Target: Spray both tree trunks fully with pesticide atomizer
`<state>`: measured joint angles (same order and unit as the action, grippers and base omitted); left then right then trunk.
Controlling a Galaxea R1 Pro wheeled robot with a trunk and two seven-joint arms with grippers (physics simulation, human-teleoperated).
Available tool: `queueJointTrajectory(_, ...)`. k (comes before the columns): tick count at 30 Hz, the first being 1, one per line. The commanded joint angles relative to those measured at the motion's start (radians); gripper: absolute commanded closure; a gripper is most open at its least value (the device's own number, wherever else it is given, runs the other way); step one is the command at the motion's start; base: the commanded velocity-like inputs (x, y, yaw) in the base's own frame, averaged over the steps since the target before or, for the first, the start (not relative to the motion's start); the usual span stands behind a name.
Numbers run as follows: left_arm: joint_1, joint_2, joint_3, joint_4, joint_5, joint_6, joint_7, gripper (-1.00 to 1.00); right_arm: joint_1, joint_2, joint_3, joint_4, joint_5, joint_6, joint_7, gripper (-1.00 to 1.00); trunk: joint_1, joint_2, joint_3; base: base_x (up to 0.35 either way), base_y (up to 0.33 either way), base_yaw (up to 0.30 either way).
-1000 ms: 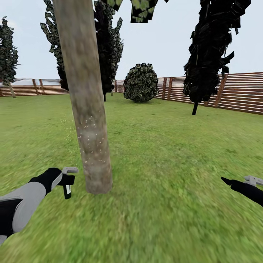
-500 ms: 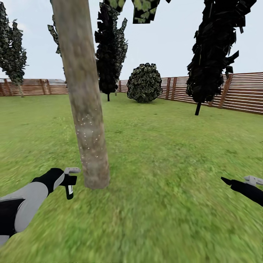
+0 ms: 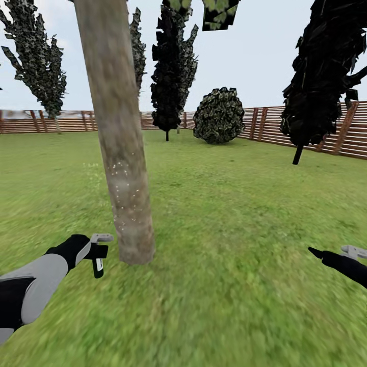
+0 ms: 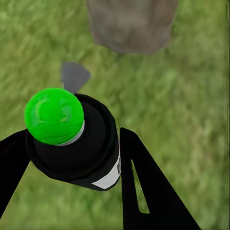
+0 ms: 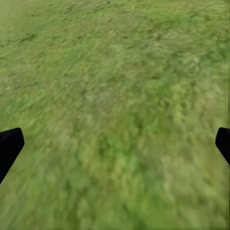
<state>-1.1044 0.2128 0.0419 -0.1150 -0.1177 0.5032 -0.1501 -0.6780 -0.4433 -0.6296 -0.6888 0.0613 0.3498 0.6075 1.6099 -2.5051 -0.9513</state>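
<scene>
Left end effector (image 4: 72, 158) is closed on the pesticide atomizer (image 4: 76, 139), and the black fingers (image 4: 148, 191) are pressed against both sides of the bottle. From the left wrist view the atomizer is looked at from above: a green round cap (image 4: 53, 116), a black body and a white label are seen, and the grey nozzle (image 4: 74, 76) is directed toward the base of the tree trunk (image 4: 132, 24). In the head view the same bottle (image 3: 97, 262) is held upright, with its long axis vertical, just beside the trunk (image 3: 120, 153) but apart from it. Small white specks are seen on the lower bark only from the head.

The right end effector (image 5: 115, 143) is held open over bare grass, its two fingertips (image 5: 9, 146) wide apart; in the head view it is seen low at the right edge (image 3: 331, 253).

One thick trunk, five dark narrow trees, one round shrub (image 3: 219, 115) and one slatted fence (image 3: 306, 130) are counted on the lawn (image 3: 244, 214).
</scene>
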Motion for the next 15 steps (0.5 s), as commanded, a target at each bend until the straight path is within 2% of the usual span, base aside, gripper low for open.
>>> queueJointTrajectory(1, 0.000, -0.001, 0.000, 0.000, 0.000, 0.000, 0.001, 1.00, 0.000, 0.000, 0.000, 0.000, 0.000, 0.000, 0.000, -1.00, 0.000, 0.000, 0.000, 0.015, -0.325, 0.017)
queueJointTrajectory(9, 0.000, -0.001, 0.000, 0.000, 0.000, 0.000, 0.001, 1.00, 0.000, 0.000, 0.000, 0.000, 0.000, 0.000, 0.000, -1.00, 0.000, 0.000, 0.000, 0.002, -0.327, 0.016)
queueJointTrajectory(15, 0.000, -0.003, 0.000, 0.000, 0.000, 0.000, 0.001, 1.00, 0.000, 0.000, 0.000, 0.000, 0.000, 0.000, 0.000, -1.00, 0.000, 0.000, 0.000, 0.000, -0.327, 0.235)
